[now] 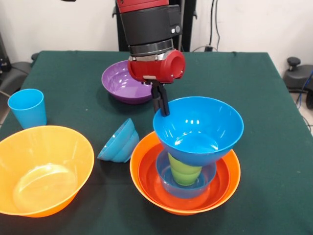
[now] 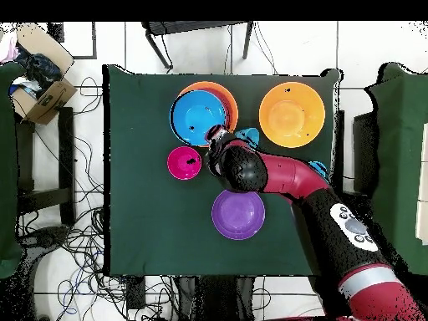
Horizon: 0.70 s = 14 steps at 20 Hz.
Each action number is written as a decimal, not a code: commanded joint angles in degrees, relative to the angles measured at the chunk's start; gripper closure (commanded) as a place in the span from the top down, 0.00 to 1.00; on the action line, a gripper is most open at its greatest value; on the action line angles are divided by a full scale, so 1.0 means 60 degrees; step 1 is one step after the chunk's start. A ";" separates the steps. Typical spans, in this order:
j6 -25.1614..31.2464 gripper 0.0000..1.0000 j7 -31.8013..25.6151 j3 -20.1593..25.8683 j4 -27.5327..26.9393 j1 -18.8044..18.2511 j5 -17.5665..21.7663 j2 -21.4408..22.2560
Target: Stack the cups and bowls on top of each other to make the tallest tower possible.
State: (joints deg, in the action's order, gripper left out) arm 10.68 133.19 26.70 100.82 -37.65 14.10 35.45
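Observation:
My gripper (image 1: 161, 105) is shut on the far-left rim of a big blue bowl (image 1: 198, 129), which sits tilted over a lime green cup (image 1: 185, 171). The cup stands in a small blue bowl (image 1: 168, 183) nested in the orange and red-orange bowls (image 1: 146, 181); this is the tower. In the overhead view the gripper (image 2: 212, 134) is at the edge of the blue bowl (image 2: 192, 117). A second big orange bowl (image 1: 41, 169) stands at the front left and a light blue cup (image 1: 28, 107) at the left. A blue bowl (image 1: 119, 142) lies on its side beside the tower.
A purple bowl (image 1: 122, 83) stands behind the gripper, near the arm. A small pink-red bowl (image 2: 184, 162) shows only in the overhead view, beside the tower. The table (image 1: 254, 98) is covered in dark green cloth. A cardboard box (image 2: 38, 88) sits off the table.

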 commanded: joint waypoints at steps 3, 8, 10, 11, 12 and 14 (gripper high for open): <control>0.0388 0.00 -0.0536 0.0515 0.0022 -0.0230 0.0538 0.0355; 0.0497 0.00 -0.0607 0.0577 -0.0061 -0.0307 0.0538 0.0326; 0.0396 0.00 -0.0563 0.0534 -0.0048 -0.0277 0.0581 0.0268; 0.0322 0.00 -0.0531 0.0515 -0.0011 -0.0264 0.0608 0.0251; 0.0240 0.00 -0.0500 0.0488 0.0023 -0.0243 0.0640 0.0239; 0.0195 0.00 -0.0520 0.0491 0.0004 -0.0253 0.0675 0.0140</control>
State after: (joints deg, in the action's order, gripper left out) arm 10.69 133.19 27.17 100.85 -39.51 14.12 36.66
